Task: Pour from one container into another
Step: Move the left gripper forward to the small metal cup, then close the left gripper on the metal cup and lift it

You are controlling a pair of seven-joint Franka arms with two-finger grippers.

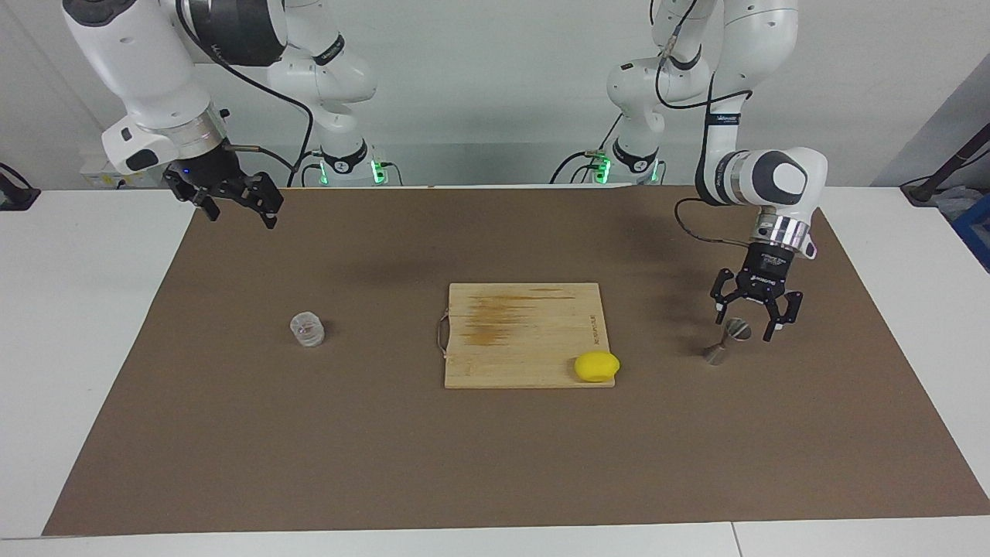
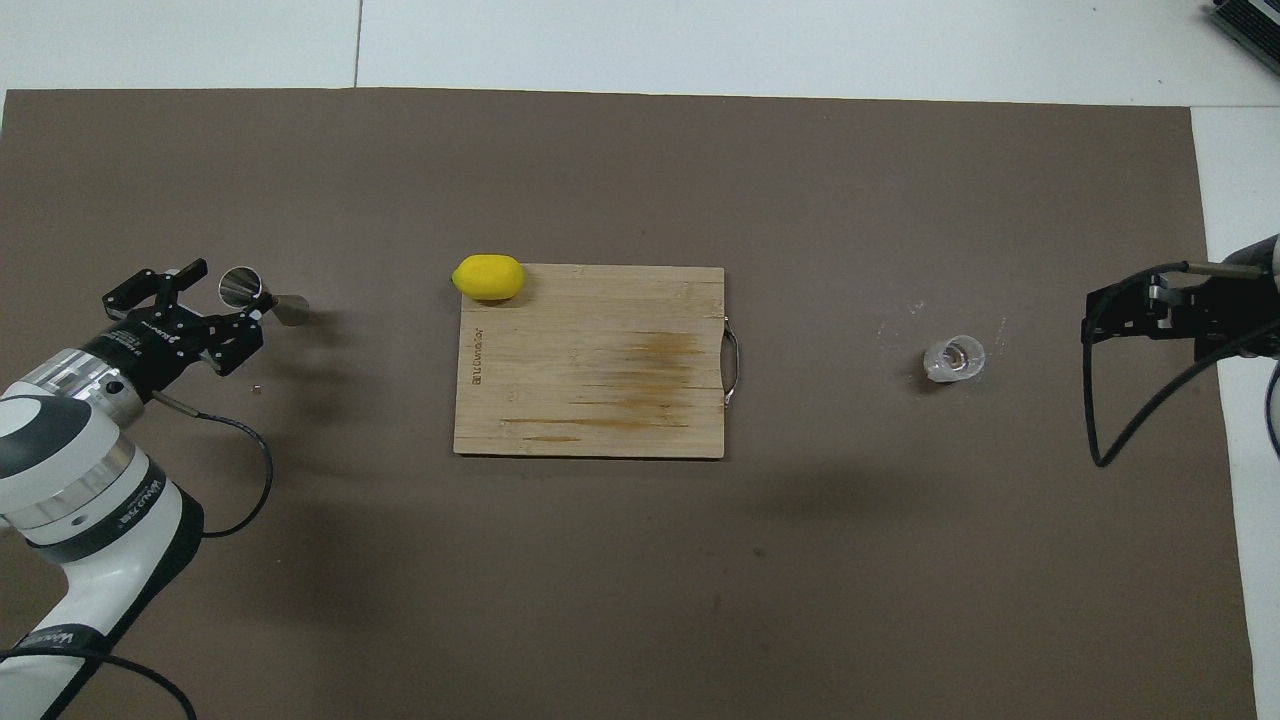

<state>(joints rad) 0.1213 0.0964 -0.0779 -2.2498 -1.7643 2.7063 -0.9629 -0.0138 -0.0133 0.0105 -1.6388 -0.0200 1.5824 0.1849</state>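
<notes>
The grey metal jigger (image 1: 715, 353) (image 2: 289, 310) stands on the brown mat toward the left arm's end of the table. My left gripper (image 1: 744, 327) (image 2: 225, 293) is down around its upper cone, open, one fingertip on each side with small gaps showing. The clear ribbed glass cup (image 1: 308, 329) (image 2: 953, 359) stands alone on the mat toward the right arm's end. My right gripper (image 1: 241, 216) (image 2: 1095, 315) waits raised over the mat's edge at that end, open and holding nothing.
A wooden cutting board (image 1: 526, 325) (image 2: 590, 380) lies mid-table between the two containers. A yellow lemon (image 1: 596, 366) (image 2: 489, 277) rests on its corner that is farthest from the robots on the jigger's side. The brown mat (image 1: 495, 464) covers most of the table.
</notes>
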